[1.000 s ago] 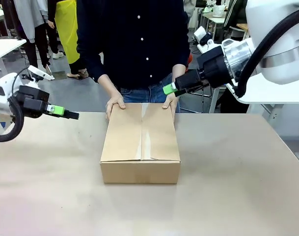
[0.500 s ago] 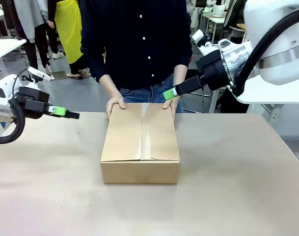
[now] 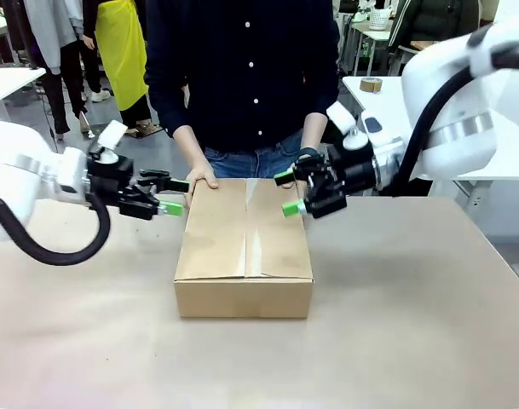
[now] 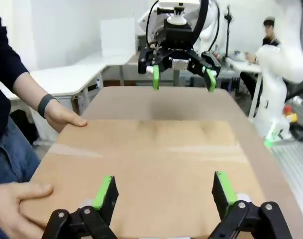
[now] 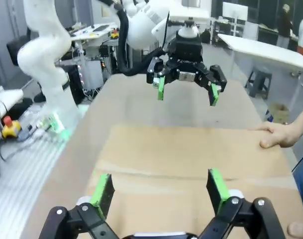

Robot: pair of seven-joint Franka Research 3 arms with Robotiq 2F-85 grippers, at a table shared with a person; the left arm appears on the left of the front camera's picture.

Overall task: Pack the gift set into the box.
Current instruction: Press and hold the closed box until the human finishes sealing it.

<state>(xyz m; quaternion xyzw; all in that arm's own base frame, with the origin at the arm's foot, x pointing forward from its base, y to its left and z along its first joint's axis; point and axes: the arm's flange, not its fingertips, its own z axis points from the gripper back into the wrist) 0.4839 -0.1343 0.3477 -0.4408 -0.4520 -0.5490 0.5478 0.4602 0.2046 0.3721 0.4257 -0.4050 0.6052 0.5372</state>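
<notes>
- Hazard, pinching: my left gripper point(image 3: 174, 196) and right gripper point(image 3: 287, 192) hover at the far corners of the cardboard carton point(image 3: 244, 247), each with jaws spread wide and holding nothing; a person's hand point(image 3: 201, 181) lies on the far left corner and the other hand point(image 4: 64, 115) on the far right, both just beside my fingers, so any closing or inward move could nip them
- Hazard, shifting: a push from one side alone would likely slide or twist the carton across the table point(image 3: 412, 341), since it appears to sit free
- Hazard, flaps: pressing on the lid near the seam could buckle a flap inward
- Carton, place: mid-table, long side running near to far, its far end between my two grippers
- Carton, look: plain brown corrugated board, top flaps folded shut and flat, meeting along a centre seam marked by a paler strip; whether that strip is tape I cannot tell; contents hidden
</notes>
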